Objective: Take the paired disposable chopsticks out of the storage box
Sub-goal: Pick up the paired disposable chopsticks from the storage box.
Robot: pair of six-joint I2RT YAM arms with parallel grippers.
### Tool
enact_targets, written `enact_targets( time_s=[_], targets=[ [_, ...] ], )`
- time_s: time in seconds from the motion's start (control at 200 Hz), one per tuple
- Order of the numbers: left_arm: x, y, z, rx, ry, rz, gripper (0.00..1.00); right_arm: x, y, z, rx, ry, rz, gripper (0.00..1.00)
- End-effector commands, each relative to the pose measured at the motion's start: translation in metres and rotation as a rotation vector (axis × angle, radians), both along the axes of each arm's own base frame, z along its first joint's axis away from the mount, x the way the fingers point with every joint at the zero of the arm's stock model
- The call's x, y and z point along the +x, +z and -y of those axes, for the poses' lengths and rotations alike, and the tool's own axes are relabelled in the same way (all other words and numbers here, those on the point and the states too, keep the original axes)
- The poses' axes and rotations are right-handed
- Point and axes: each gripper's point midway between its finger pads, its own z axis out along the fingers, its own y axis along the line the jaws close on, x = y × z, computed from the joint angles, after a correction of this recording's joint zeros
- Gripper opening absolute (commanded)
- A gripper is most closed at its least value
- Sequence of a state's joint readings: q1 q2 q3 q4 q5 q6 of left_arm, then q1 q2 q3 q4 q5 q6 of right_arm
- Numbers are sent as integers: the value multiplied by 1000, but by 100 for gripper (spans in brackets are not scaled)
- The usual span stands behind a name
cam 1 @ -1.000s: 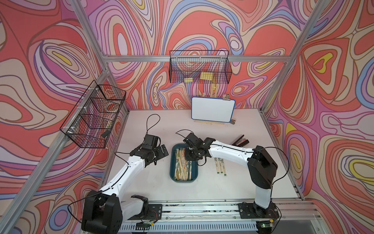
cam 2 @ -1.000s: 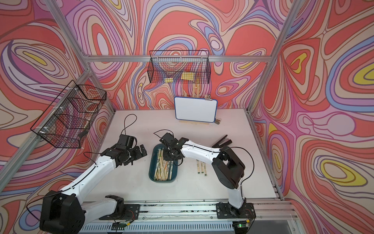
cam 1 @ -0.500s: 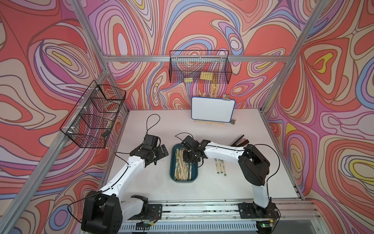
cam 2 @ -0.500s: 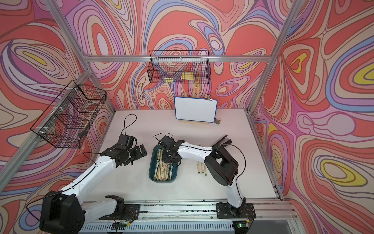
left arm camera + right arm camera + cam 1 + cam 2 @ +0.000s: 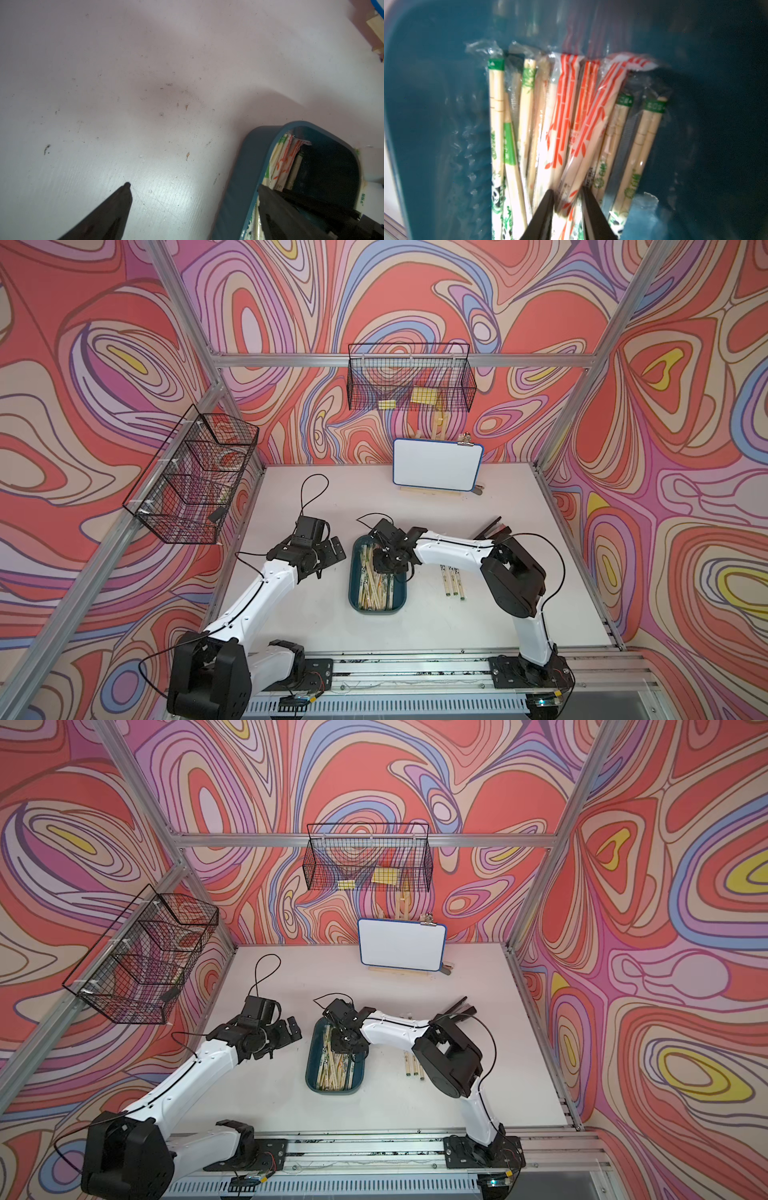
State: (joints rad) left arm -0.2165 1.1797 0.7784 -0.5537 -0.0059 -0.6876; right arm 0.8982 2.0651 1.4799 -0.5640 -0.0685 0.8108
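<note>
The storage box (image 5: 376, 611) (image 5: 332, 1091), a shallow teal tray, lies mid-table with several paired disposable chopsticks (image 5: 374, 593) (image 5: 332, 1073) inside. My right gripper (image 5: 384, 568) (image 5: 345, 1048) reaches down into its far half. In the right wrist view the right gripper (image 5: 567, 190) is narrowly open, its dark fingertips on either side of an orange-marked pair (image 5: 583, 145) that lies on the pile in the box (image 5: 436, 104). My left gripper (image 5: 334, 558) (image 5: 291, 1031) hovers wide open just left of the box. In the left wrist view the left gripper (image 5: 194, 185) holds nothing, beside the box wall (image 5: 239, 176).
Three sleeved chopstick pairs (image 5: 451, 580) (image 5: 413, 1063) lie on the table right of the box. A black tool (image 5: 492, 526) sits behind the right arm. A whiteboard (image 5: 436, 464) stands at the back. Wire baskets (image 5: 409, 381) (image 5: 191, 477) hang on the back and left walls.
My right gripper has moved from the box's far right edge inward and down over the chopsticks. The left arm has not moved.
</note>
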Motion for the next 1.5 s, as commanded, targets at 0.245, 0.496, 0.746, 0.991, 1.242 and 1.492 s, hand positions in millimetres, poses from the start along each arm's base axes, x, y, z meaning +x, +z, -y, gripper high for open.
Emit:
enact_targets(
  time_s=[0.245,0.496,0.746,0.991,1.242,1.492],
  targets=[
    [-2,0,-1,5,-3,7,100,-1,-5,-9,26,-1,-16,19],
    [-2,0,0,3,-3,8,100,-1,9,-7,40,-2,4,10],
    [-2,1,0,5,-7,8,100,1,28,-4,52,-6,40,5],
    [-2,0,0,6,-8,5,100,7,50,0,57,-7,97,4],
    [-1,1,1,4,-11,4,100,13,55,2,51,-2,114,5],
    [1,2,2,1,-12,3,100,12,28,-9,60,34,77,10]
  ],
)
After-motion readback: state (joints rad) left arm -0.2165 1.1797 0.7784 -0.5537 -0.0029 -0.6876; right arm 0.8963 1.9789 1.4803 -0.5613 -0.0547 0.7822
